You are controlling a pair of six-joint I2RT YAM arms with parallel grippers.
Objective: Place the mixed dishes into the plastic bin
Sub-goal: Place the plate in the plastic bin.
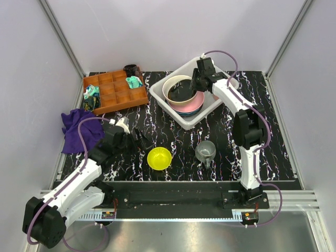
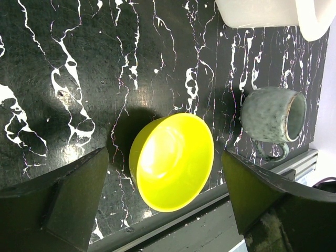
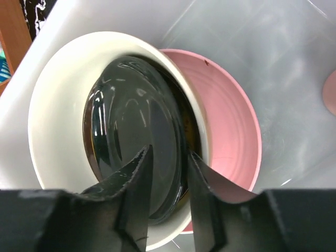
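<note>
Pale walls close in a black, white-veined bench (image 1: 157, 123) in the top view. At the back you have the plastic bin (image 1: 181, 122), set at an angle, with the cream bowl (image 1: 170, 84) sitting on the pink plate (image 1: 197, 104) inside it. Your right hand (image 1: 197, 84) reaches down into the bin over that bowl. The small yellow bowl (image 1: 159, 158) and the grey mug (image 1: 205, 150) are outside the bin, on the near part of the bench and a little apart. Your left hand (image 1: 139, 139) sits low just left of the yellow bowl. A wooden tray (image 1: 113, 92) and a purple cloth (image 1: 79, 128) lie on the left.

From the left wrist, your left hand (image 2: 165, 155) is spread wide, and the small yellow bowl (image 2: 170, 160) shows upright between the two fingers (image 2: 79, 194). The grey mug (image 2: 270, 118) stands upright to the right, near a corner of the bin (image 2: 257, 13).

From the right wrist, your right hand (image 3: 168, 153) is narrowed onto the rim of the black saucer (image 3: 131, 142). The saucer lies inside the cream bowl (image 3: 58, 121). Beneath and to the right, the pink plate (image 3: 231, 142) rests on a blue dish.
</note>
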